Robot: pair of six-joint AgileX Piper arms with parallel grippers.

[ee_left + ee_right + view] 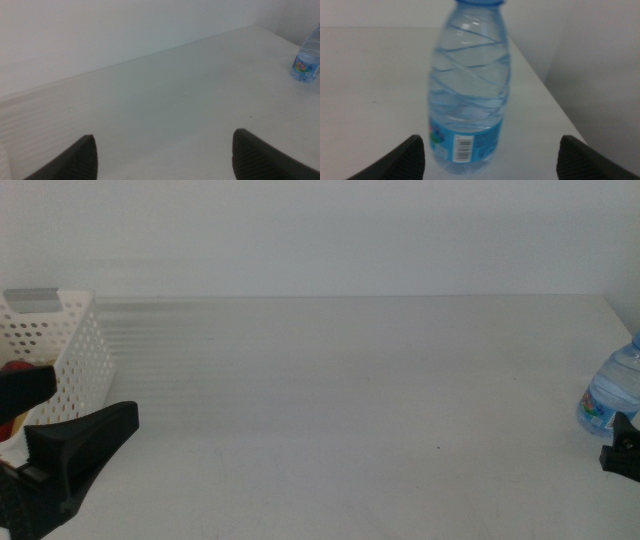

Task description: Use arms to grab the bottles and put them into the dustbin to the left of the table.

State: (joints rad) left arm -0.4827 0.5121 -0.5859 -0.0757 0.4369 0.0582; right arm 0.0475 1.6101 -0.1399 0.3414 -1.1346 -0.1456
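A clear water bottle (610, 392) with a blue label stands upright at the table's right edge. My right gripper (622, 452) sits just in front of it, mostly out of the middle view. In the right wrist view the bottle (470, 85) stands close ahead, in line with the gap of the open right gripper (492, 160), not touched by it. The white perforated dustbin (70, 345) is at the far left, with something red (14, 366) inside. My left gripper (55, 412) is open beside the dustbin, holding nothing. From the left wrist the bottle (306, 57) shows far off.
The white table (340, 400) runs back to a pale wall. Its right edge falls away just past the bottle, as the right wrist view shows.
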